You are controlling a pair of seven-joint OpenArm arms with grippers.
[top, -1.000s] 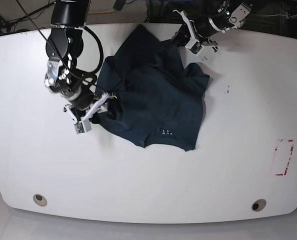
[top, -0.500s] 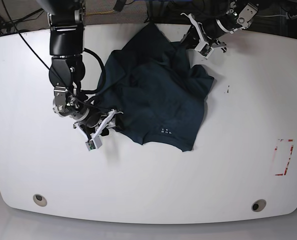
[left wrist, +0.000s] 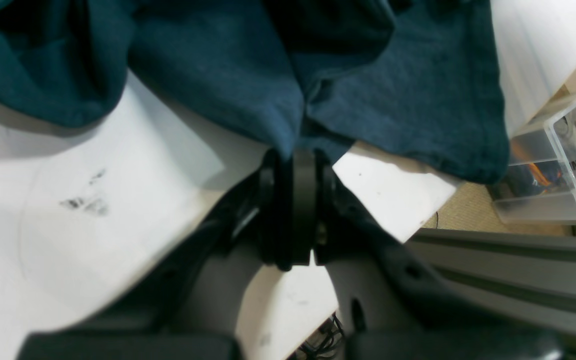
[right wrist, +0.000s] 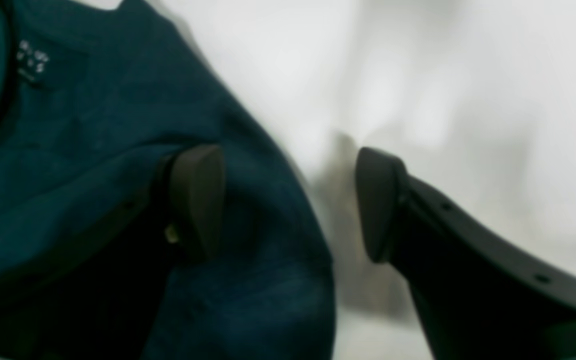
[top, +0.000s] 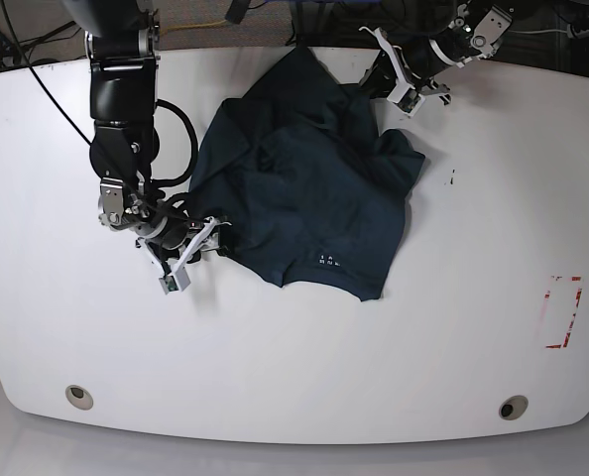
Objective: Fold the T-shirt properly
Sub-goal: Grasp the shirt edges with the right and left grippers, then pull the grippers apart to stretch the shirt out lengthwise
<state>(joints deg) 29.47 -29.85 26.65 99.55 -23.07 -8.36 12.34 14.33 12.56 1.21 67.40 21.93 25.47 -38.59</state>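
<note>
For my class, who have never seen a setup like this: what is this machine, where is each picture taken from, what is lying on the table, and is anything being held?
This is a robot with two arms working over a white table. One picture looks down from overhead; the other two come from cameras on the arms' wrists, looking out past their fingers. A crumpled dark teal T-shirt lies on the table. In the overhead view, the left gripper is at the top right; its wrist camera shows it shut on a pinch of the shirt's cloth near the table's far edge. The right gripper is at the shirt's other edge with its jaws open, one finger over the cloth, holding nothing.
</note>
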